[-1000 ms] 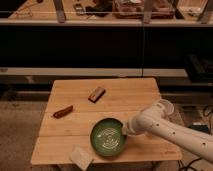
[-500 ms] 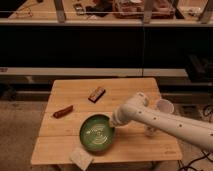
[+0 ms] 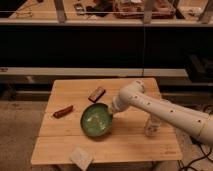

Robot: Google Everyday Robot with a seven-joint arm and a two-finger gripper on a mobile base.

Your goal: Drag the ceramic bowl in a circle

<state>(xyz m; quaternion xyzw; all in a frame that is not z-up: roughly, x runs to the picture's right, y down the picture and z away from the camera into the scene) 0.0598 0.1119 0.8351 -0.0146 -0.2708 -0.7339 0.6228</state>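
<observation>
end effector (image 3: 112, 113) is sitting at the ceramic bowl's (image 3: 95, 121) right rim; its grip i cannot tell. dragging is looking underway, calling for a curving sweep.

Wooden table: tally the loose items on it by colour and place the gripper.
Green: 1, the ceramic bowl
Brown: 2, a flat bar and a reddish stick
Pale or clear: 2, a square pad and a clear container
Total: 5
The gripper is at the ceramic bowl's right rim.

End effector (image 3: 112, 112) at ceramic bowl (image 3: 95, 121) rim
</observation>
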